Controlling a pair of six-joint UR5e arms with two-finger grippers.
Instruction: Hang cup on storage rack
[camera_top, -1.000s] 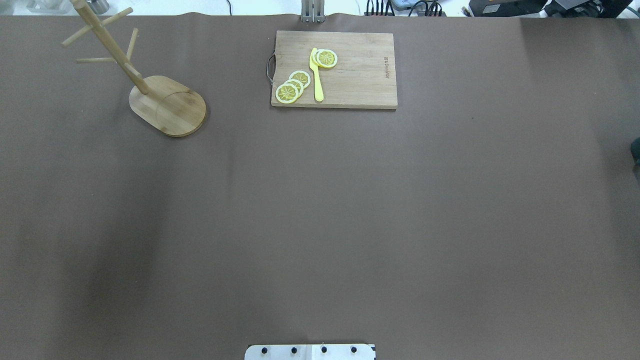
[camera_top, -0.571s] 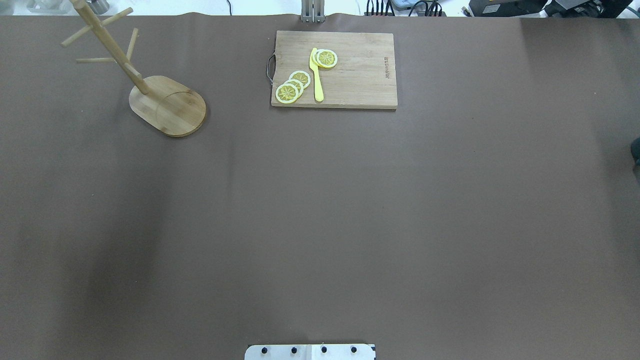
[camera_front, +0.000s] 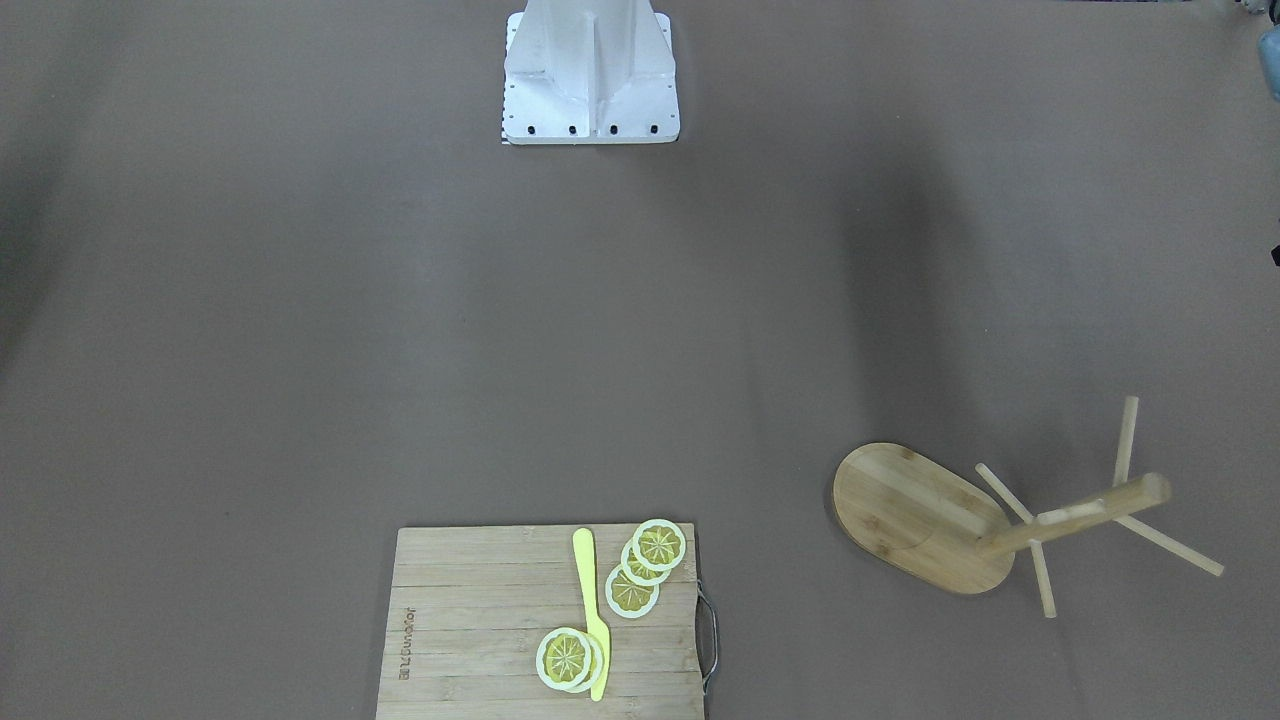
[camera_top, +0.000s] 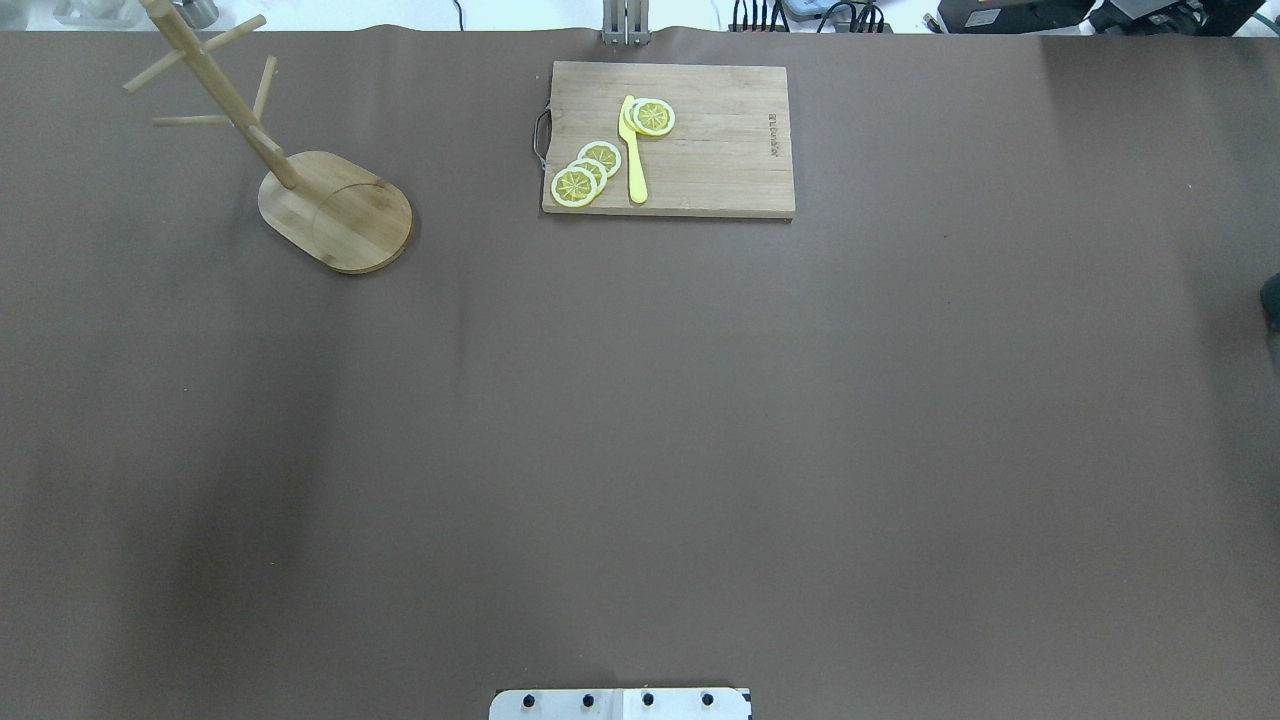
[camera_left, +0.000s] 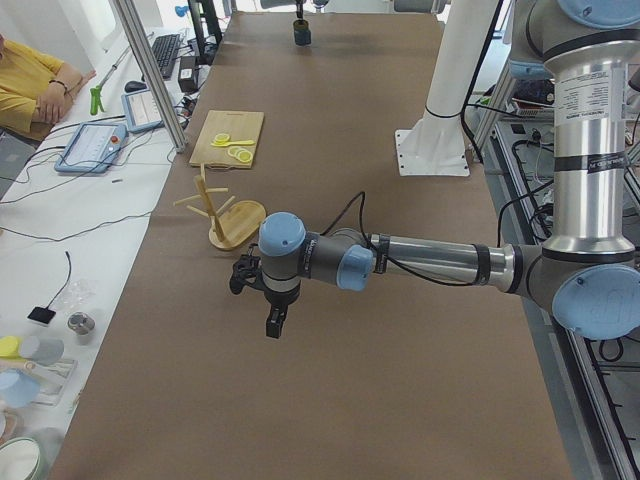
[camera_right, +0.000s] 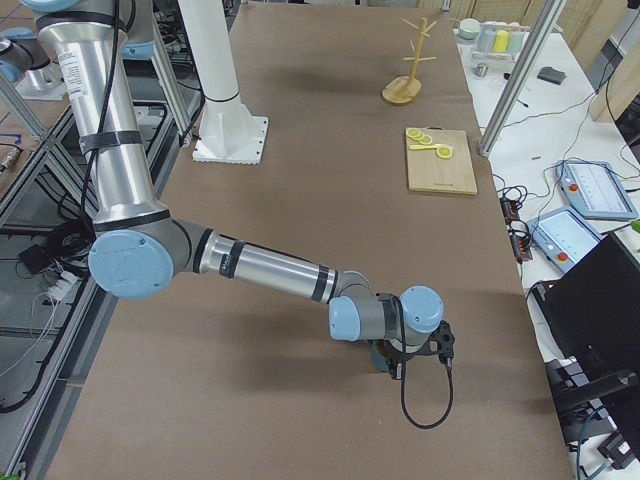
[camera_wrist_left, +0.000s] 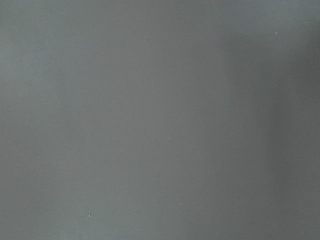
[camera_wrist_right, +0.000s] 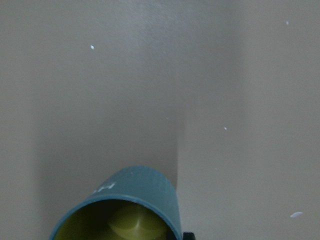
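- The cup (camera_wrist_right: 131, 192), blue-grey outside and yellow inside, fills the bottom edge of the right wrist view, its open mouth turned up toward the camera and pale lettering on its side.
- In the exterior right view the cup (camera_right: 382, 356) is a dark shape directly under the right tool (camera_right: 396, 362), at the end of the brown worktop (camera_top: 640, 420) on the robot's right.
- The right tool is nearly closed and most likely grips the cup.
- The left tool (camera_left: 274, 320) hangs above bare worktop on the robot's left, pointing down. Its opening cannot be judged from the side view, and the left wrist view shows only plain surface.
- The storage rack (camera_top: 335, 212) stands upright near the far left corner, well apart from the cup, its pegs bare.
- A bamboo cutting board (camera_top: 720, 150) lies at the far edge, carrying lemon slices (camera_top: 575, 186) and a yellow knife (camera_top: 634, 160).
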